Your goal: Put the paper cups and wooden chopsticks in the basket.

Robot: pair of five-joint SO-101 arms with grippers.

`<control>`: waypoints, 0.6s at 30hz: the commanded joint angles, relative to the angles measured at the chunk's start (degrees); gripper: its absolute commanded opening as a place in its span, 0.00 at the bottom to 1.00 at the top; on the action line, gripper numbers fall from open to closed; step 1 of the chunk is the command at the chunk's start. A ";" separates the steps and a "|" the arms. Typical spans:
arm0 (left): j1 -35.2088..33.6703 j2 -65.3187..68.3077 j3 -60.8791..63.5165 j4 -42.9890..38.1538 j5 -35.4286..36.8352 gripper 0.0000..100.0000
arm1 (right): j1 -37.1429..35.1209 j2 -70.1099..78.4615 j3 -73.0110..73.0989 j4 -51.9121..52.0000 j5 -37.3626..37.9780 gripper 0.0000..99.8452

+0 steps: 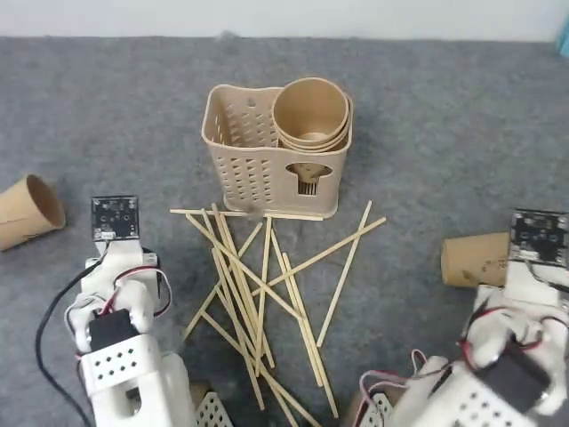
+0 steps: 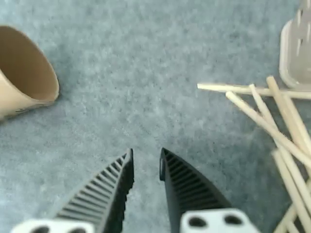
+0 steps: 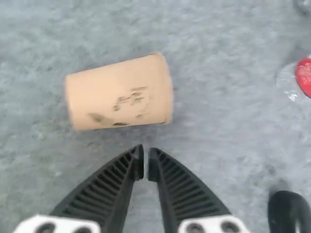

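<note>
I am holding my left pincer [image 2: 146, 158] a little parted, gripping nothing, over the grey carpet [image 1: 427, 116] at the lower left of the high view. One paper cup [image 1: 27, 212] is lying on its side at the left edge, apart from that pincer. My right pincer [image 3: 146, 154] is moving above the carpet, closed on nothing at the lower right, its tips near a second tipped cup [image 1: 476, 259]. Stacked cups [image 1: 309, 111] are sitting in the basket [image 1: 240, 169] at upper centre. The wooden chopsticks [image 1: 263, 294] are lying scattered just below it, crossing one another.
</note>
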 commanded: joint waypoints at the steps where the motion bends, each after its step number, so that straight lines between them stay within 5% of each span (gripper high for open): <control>1: 0.44 -0.70 -0.13 -0.79 -0.35 0.09 | 4.00 7.96 -4.48 -3.74 1.41 0.13; 18: 0.62 -0.70 0.13 -0.97 -0.35 0.09 | 5.85 68.79 -40.44 -7.60 0.79 0.10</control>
